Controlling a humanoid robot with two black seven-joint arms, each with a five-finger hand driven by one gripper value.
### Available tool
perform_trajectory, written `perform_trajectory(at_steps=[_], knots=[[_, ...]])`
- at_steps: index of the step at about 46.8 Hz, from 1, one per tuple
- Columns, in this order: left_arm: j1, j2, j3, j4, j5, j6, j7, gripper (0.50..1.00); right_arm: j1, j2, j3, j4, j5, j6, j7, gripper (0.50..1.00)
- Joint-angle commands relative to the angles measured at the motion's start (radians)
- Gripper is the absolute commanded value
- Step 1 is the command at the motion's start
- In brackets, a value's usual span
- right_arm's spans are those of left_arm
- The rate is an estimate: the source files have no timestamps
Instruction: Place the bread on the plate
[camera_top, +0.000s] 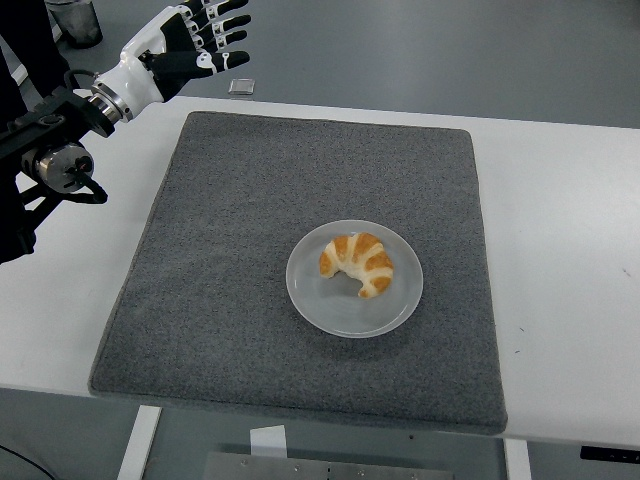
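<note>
Golden-brown croissant bread (358, 263) lay on the round translucent white plate (330, 310), right of centre on the grey felt mat (230, 250). The left hand (190, 40) hovered well apart, fingers spread, empty.

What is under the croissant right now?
The croissant lies on the round white plate, inside its rim. The plate rests on the grey mat, which covers the white table. The plate surface directly beneath the bread is hidden.

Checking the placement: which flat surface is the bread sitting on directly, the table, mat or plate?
The white plate: the bread lies on it, the plate on the grey mat.
</note>
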Motion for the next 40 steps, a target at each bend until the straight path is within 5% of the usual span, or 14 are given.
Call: perform_trajectory(at_steps=[1,21,40], knots=[[0.007,-0.009,0.0,0.04,-0.038,0.002,0.0,0.988,0.0,0.0,0.001,0.001,0.0,0.0,0.0,0.952],[0.007,-0.104,0.001,0.199,-0.106,0.014,0.005,0.988,0.0,0.0,0.001,0.001,0.0,0.0,0.0,0.952],[0.01,-0.107,0.001,0.202,-0.112,0.013,0.003,0.988,0.0,0.0,0.001,0.002,-0.002,0.005,0.0,0.952]])
